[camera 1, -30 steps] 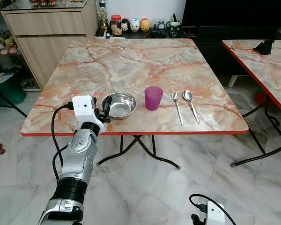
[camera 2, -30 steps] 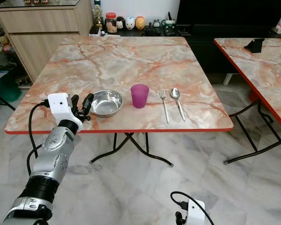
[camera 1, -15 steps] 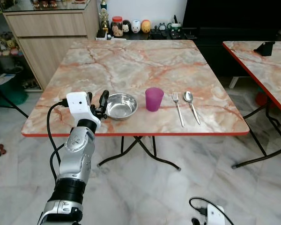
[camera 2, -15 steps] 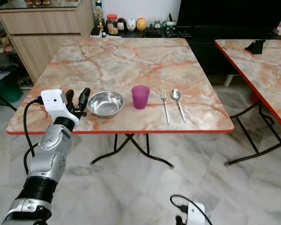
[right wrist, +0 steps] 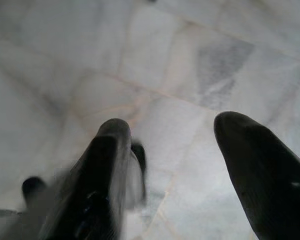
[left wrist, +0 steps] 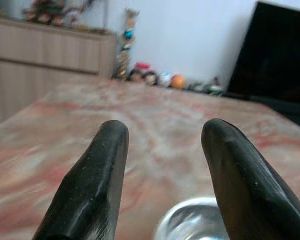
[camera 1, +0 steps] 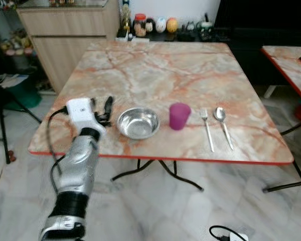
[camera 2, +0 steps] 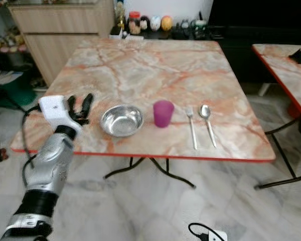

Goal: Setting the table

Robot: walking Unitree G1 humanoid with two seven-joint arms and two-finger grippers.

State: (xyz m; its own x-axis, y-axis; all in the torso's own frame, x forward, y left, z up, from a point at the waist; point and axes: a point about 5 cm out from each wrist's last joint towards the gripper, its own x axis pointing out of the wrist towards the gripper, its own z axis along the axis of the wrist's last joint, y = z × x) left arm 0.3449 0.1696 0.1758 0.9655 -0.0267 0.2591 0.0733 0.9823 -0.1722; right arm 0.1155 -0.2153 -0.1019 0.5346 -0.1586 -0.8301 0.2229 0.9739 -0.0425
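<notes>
Your surface (camera 1: 165, 70) carries bowl (camera 1: 138, 123), cup (camera 1: 179, 116), fork (camera 1: 208, 130), spoon (camera 1: 223, 125) in a row near its front edge. Left tool (camera 1: 101, 108) sits just left of the bowl, fingers apart, empty. Right tool (right wrist: 165, 165) hangs over the floor, spread, empty.

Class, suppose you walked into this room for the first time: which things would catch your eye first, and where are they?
Most striking is the row near the front edge of the marble table: a steel bowl, a purple cup, a fork and a spoon. Next, the left pincer hovers open over the table, beside the bowl on the robot's left. The right pincer hangs open over the tiled floor.
</notes>
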